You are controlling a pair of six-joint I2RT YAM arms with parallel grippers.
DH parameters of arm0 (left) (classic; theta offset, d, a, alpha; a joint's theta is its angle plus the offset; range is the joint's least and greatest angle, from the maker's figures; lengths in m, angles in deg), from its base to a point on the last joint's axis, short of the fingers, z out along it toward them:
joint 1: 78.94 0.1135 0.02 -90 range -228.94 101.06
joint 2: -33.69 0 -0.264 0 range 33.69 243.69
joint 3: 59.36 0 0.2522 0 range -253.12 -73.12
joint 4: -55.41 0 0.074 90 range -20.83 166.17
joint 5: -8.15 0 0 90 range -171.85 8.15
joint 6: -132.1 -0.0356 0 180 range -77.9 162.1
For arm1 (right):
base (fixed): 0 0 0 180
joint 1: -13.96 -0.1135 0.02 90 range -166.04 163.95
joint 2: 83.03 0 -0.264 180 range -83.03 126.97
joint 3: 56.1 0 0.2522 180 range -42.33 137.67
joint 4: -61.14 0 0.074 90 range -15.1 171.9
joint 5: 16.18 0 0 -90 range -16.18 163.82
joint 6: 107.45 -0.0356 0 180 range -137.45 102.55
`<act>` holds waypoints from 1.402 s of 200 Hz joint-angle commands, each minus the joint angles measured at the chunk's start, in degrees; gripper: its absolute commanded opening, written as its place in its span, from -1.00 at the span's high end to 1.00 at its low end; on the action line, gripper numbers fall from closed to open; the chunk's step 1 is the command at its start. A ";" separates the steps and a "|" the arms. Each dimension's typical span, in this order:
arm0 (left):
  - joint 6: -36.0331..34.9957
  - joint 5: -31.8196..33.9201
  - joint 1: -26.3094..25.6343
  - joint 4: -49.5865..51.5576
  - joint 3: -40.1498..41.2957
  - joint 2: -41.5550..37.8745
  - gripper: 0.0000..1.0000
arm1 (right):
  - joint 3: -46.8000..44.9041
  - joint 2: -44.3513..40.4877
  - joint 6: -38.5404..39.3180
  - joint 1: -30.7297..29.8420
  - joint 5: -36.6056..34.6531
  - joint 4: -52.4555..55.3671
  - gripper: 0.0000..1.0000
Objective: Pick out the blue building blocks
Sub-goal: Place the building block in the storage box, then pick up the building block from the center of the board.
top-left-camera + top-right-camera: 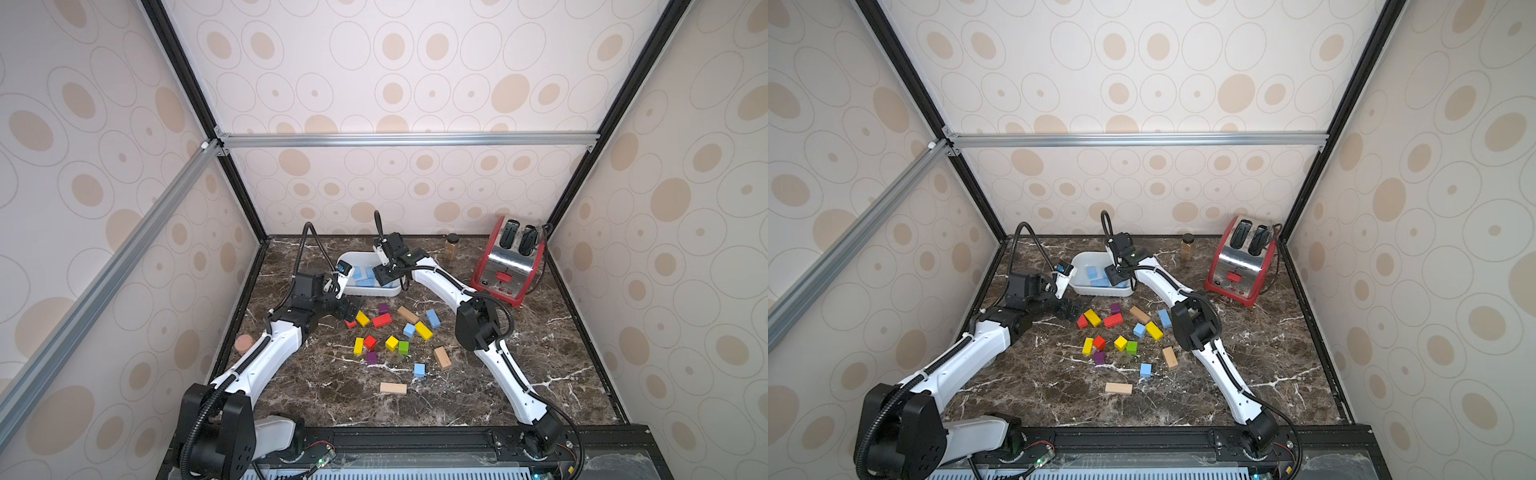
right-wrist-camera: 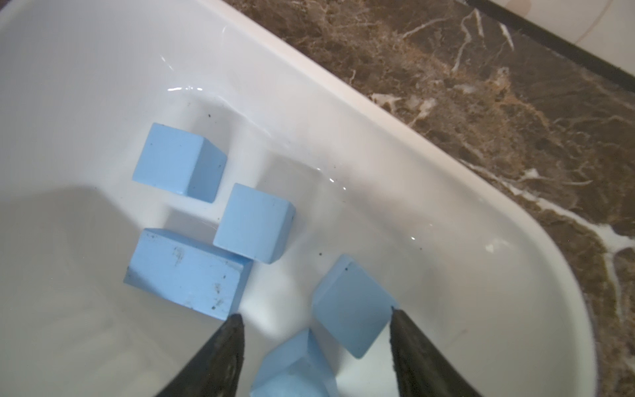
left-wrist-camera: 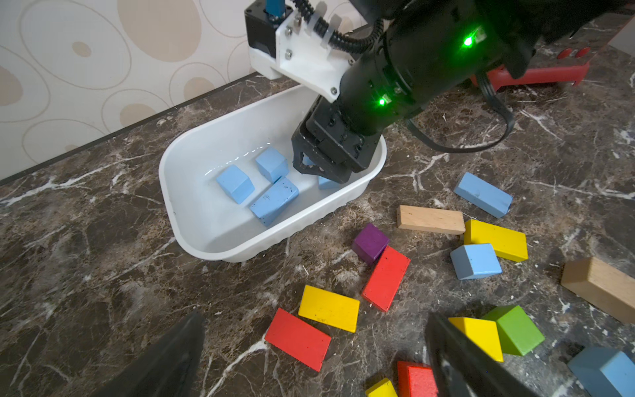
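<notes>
Now the right gripper [image 2: 315, 312] hangs in the white tub [image 3: 192, 147] at the far side, jaws apart, above five blue building blocks [image 2: 254, 223]; three loose blue blocks [image 1: 419, 369] lie nearer among coloured blocks [image 1: 381, 320]; left gripper [image 3: 316, 316] gapes wide

Bright even light, soft shadows; glare on white tub [image 2: 343, 137]; edges distorted.
</notes>
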 commanded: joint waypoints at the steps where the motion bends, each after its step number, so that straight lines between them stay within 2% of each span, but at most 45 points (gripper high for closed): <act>1: -1.14 0.53 0.38 1.48 -2.63 -2.00 -0.99 | -0.30 -2.34 -0.04 -0.03 0.00 1.61 -0.49; 76: -1.25 2.51 0.39 3.95 -5.17 -4.64 -0.99 | -2.83 -8.05 0.37 0.01 -0.01 0.81 -0.99; 162: -0.54 2.24 0.05 9.47 -10.28 -6.58 -0.99 | -8.60 -19.67 1.67 -0.09 0.07 0.02 -0.99; 185: -0.41 2.53 -0.97 10.98 -11.86 -7.37 -0.99 | -12.60 -24.70 1.71 -0.08 0.03 -0.86 -0.99; 234: -0.72 6.18 -6.78 15.08 -14.91 -7.98 -0.99 | -28.08 -38.61 1.50 -0.08 -0.72 -4.60 -0.99; 280: 1.20 7.43 -10.94 16.48 -13.86 -9.49 -0.99 | -44.92 -52.75 -0.87 -0.11 -1.51 -6.93 -1.00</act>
